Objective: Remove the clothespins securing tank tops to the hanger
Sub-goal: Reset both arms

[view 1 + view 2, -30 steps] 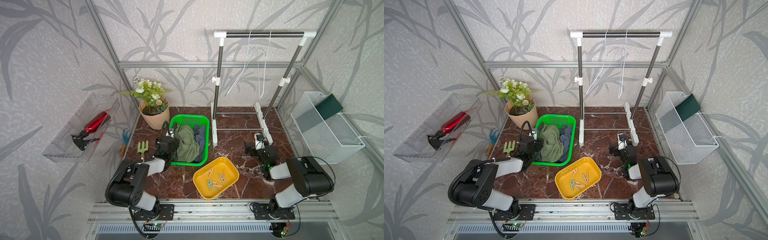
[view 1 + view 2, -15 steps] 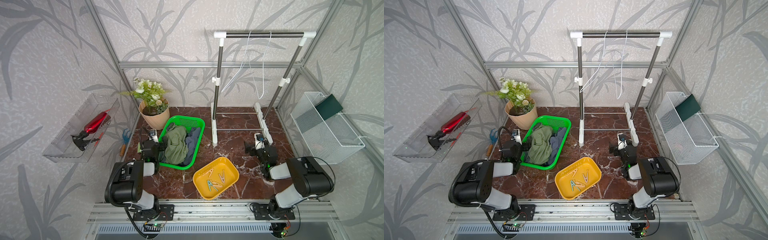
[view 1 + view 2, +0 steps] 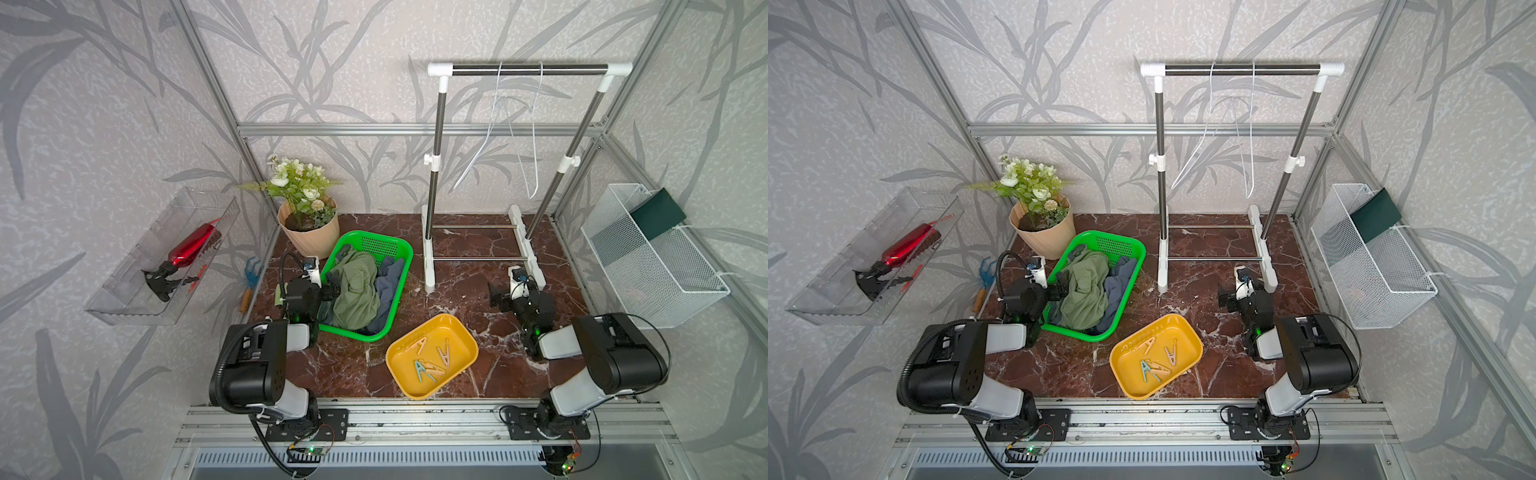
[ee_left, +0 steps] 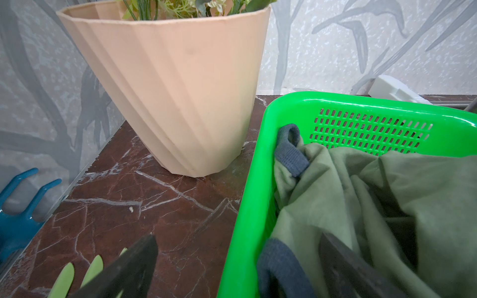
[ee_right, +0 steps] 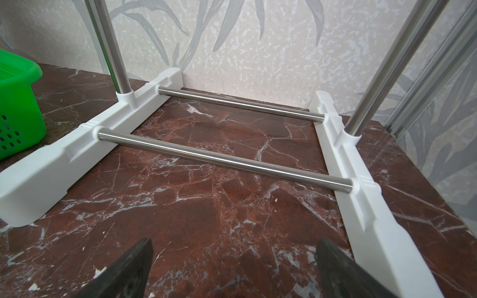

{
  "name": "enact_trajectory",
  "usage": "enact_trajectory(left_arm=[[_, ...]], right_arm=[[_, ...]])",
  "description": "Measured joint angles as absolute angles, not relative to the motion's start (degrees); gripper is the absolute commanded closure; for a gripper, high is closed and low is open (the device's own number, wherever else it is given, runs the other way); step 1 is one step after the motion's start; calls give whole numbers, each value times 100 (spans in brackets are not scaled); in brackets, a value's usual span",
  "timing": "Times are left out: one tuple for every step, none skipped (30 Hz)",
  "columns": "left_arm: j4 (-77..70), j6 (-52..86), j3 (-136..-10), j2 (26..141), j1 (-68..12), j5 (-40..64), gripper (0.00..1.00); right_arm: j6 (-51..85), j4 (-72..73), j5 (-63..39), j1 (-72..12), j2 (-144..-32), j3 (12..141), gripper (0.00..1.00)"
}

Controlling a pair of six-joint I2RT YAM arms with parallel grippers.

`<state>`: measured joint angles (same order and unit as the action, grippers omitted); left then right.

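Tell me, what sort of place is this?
Likely a mock laundry corner inside a robot test booth: a steel-and-white clothes rail, a green plastic basket of crumpled tank tops, a yellow plastic tray holding clothespins.

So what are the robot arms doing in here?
Nothing is being held. The four small plastic clothespins lie in the yellow plastic tray, and the olive green and slate-blue tank tops sit crumpled in the green plastic basket. The white wire hangers hang bare. The left gripper is open at the basket's rim; the right gripper is open beside the metal clothes rack.
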<state>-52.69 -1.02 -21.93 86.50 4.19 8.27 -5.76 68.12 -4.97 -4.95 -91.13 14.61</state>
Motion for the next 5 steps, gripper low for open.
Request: enact_trajectory(left_arm=[[-5238,-102,-2211,8650,419,836,1],[-5212,-99,-2224,8650,421,849,1],[-5203,-99,-2226,8650,421,854,1],[-5201,-99,-2226,8650,423,862,1],[-5201,-99,-2226,8650,423,867,1]], right_arm=[[-582,6829,-497,-499,-9113,1459,1],[-585,6840,-495,-499,-9113,1461,1],[-587,6851,-495,-502,-9113,1459,1],[-587,6884,-495,-504,-9115,1455,1],[-589,6930,-495,-504,-9118,1435,1]])
